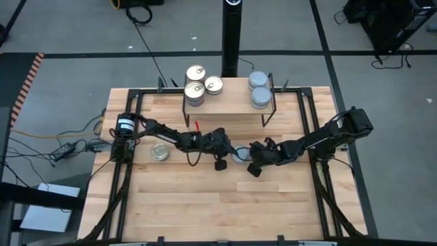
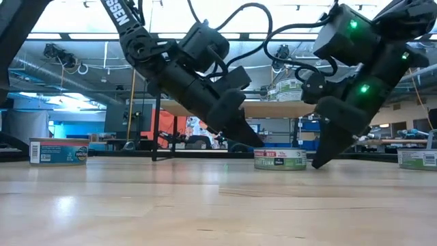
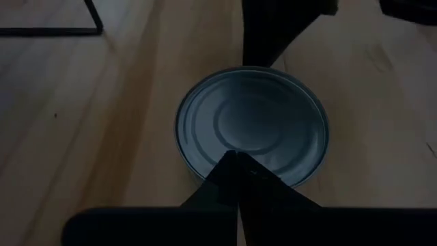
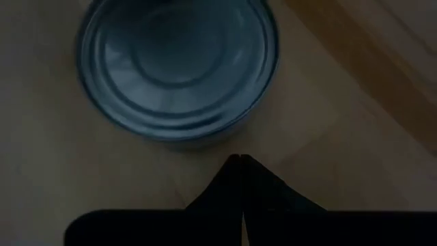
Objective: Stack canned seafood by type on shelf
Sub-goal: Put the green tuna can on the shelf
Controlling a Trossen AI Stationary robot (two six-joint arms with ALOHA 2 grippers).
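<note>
Both grippers, left [image 2: 256, 142] and right [image 2: 319, 162], jaws pressed together, are flanking the blue-grey-topped tin [image 2: 280, 159], risking knocking it away.

"TUNA" on the centre tin's [image 2: 280, 159] label; "SSEN" on an arm [image 2: 121, 15].
</note>
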